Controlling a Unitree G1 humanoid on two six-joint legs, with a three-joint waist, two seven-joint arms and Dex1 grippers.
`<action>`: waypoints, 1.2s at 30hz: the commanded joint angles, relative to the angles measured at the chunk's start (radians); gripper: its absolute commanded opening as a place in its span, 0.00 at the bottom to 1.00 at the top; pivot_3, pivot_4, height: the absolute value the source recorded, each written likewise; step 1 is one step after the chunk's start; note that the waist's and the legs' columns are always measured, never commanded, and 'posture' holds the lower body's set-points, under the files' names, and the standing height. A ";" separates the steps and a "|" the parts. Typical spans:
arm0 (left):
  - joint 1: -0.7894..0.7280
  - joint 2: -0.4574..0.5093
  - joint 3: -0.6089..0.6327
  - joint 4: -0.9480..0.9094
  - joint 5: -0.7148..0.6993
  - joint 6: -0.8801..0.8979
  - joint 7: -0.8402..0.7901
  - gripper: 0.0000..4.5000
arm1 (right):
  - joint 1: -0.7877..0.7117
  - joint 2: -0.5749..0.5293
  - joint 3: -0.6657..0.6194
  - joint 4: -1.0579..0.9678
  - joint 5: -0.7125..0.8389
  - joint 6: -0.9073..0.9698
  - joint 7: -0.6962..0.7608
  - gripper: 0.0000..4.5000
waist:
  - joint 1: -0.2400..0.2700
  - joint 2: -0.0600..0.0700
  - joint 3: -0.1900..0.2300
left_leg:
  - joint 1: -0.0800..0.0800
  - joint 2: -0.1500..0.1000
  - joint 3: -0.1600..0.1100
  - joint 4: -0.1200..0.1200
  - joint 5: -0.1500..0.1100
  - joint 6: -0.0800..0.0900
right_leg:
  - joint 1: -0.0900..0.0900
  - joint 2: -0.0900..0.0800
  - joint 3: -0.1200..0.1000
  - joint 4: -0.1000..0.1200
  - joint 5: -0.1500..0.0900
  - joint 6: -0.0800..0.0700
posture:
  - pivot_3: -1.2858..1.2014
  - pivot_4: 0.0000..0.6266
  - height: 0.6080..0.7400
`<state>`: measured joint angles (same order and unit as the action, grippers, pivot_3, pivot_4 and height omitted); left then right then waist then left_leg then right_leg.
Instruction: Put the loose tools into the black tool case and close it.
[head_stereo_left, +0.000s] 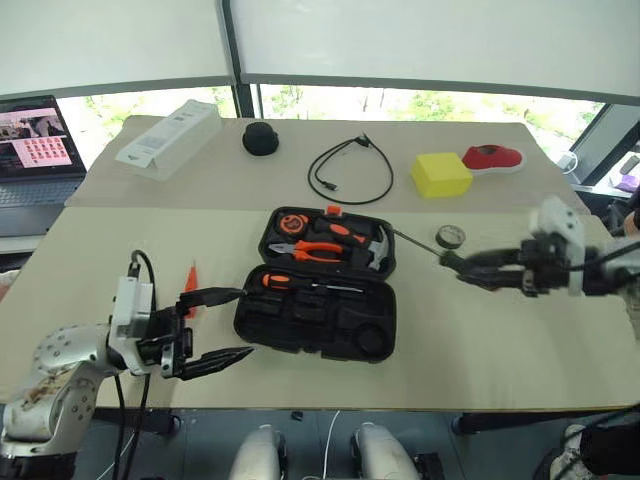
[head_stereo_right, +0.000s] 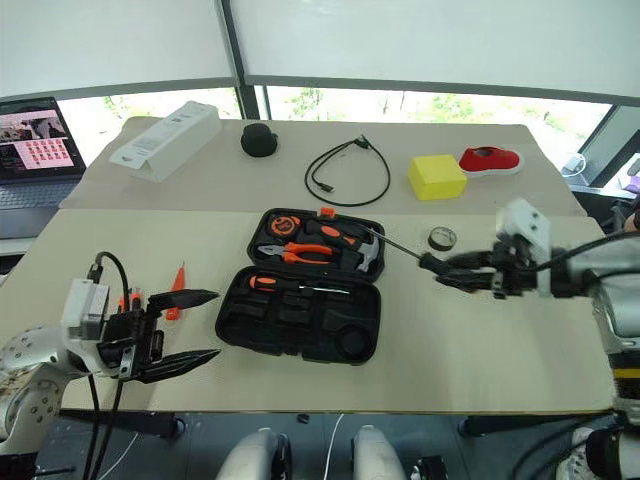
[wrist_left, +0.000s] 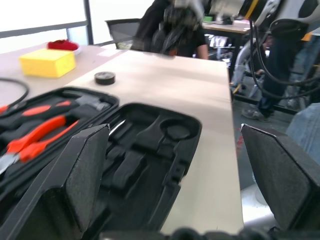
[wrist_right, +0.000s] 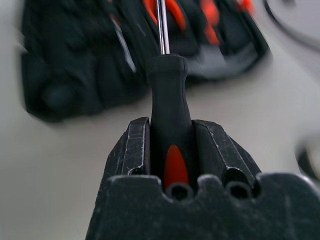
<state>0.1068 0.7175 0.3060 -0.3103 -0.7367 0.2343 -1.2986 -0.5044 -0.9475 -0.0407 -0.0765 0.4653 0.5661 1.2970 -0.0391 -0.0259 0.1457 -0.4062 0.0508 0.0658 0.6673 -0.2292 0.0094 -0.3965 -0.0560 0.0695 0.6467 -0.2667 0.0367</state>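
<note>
the black tool case (wrist_right: 100, 60) behind the right hand (wrist_right: 170, 145) is smeared by blur, its slots unreadable. the held screwdriver (wrist_right: 169, 100) has its shaft cut off by the picture's edge. the laptop (head_stereo_left: 35, 150) beside the worktop (head_stereo_left: 500, 330) is cropped, its screen too small to read.

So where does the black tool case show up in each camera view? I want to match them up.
Left eye view: black tool case lies open, mid-table.
Right eye view: the same, mid-table.
Left wrist view: close up, just beyond the left gripper.
Right wrist view: blurred, behind the held screwdriver.
Shared landmark: the round recess in its nearer half.
</note>
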 joint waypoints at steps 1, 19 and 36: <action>0.049 -0.001 0.059 -0.003 0.002 -0.022 0.020 1.00 | -0.106 0.090 0.165 -0.156 -0.011 0.189 -0.113 0.22 | 0.000 -0.001 0.001 | 0.000 0.000 0.000 0.000 0.000 0.000 | -0.001 0.000 0.000 0.000 0.000 0.000 | 0.52 0.24 1.00; 0.147 -0.023 0.082 -0.041 0.017 -0.059 0.068 1.00 | -0.295 0.197 0.582 -0.107 -0.296 0.351 -0.219 0.22 | 0.025 -0.004 0.002 | -0.012 -0.002 0.001 0.001 0.000 0.000 | -0.013 -0.003 -0.002 0.001 0.001 0.000 | 0.52 0.24 1.00; 0.126 -0.020 0.056 -0.053 0.024 -0.053 0.093 1.00 | -0.323 0.268 0.552 -0.048 -0.291 0.288 -0.199 0.48 | 0.021 -0.004 0.002 | -0.012 -0.001 0.001 0.001 0.000 0.000 | -0.013 -0.002 -0.002 0.001 0.002 -0.001 | 0.52 0.24 1.00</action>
<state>0.2392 0.6968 0.3572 -0.3373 -0.7084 0.1898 -1.2082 -0.8081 -0.6892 0.5606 -0.1145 0.1584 0.9094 1.0760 -0.0178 -0.0303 0.1476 -0.4177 0.0496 0.0670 0.6680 -0.2290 0.0091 -0.4098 -0.0578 0.0679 0.6481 -0.2652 0.0356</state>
